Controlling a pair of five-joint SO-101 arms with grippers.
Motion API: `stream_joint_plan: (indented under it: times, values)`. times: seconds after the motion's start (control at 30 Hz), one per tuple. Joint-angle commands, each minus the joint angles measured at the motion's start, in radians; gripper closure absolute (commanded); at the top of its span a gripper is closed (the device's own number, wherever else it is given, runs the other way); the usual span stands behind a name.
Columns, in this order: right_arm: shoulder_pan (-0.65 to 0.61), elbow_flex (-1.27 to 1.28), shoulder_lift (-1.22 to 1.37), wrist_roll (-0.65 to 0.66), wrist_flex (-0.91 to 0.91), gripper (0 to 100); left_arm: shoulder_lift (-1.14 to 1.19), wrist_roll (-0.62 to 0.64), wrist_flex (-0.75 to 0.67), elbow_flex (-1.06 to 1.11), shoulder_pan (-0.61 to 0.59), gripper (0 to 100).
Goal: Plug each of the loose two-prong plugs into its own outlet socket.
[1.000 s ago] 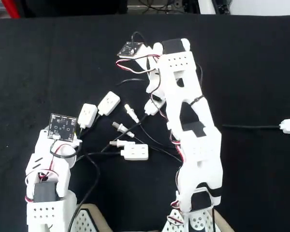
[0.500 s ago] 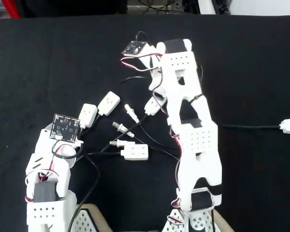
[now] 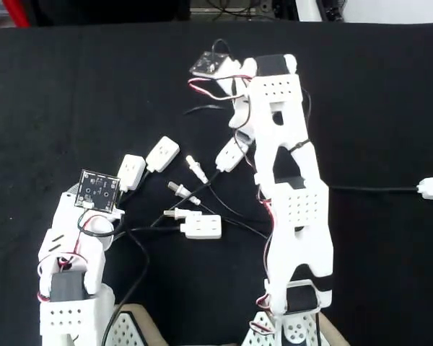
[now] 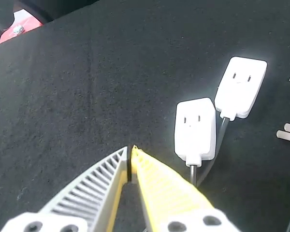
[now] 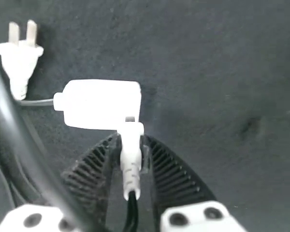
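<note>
- Right gripper [image 5: 131, 140] pinches a white plug [image 5: 130, 152]; the plug's front touches a white socket [image 5: 99, 104]
- Left gripper [image 4: 130, 151] is pressed together, holding nothing; near socket [image 4: 195, 128] and far socket [image 4: 241, 87] lie close by
- From above, both lie at 9 o'clock from the white socket; a loose plug [image 3: 196, 169] lies between

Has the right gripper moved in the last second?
Yes. In the high view the right gripper, holding a plug, has shifted slightly up and right, away from the socket nearest the bases, which stayed put.
</note>
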Motion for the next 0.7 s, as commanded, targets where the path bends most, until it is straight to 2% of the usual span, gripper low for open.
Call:
stream_joint_plan:
  times: [0.0,0.67]
  values:
    - [0.011,-0.076,-0.008,-0.006,0.035,98.7,-0.006,-0.008,0.009,0.018,-0.004,97]
    - [-0.02,-0.085,0.101,-0.038,0.008,98.7,-0.006,-0.008,0.009,0.018,-0.004,97]
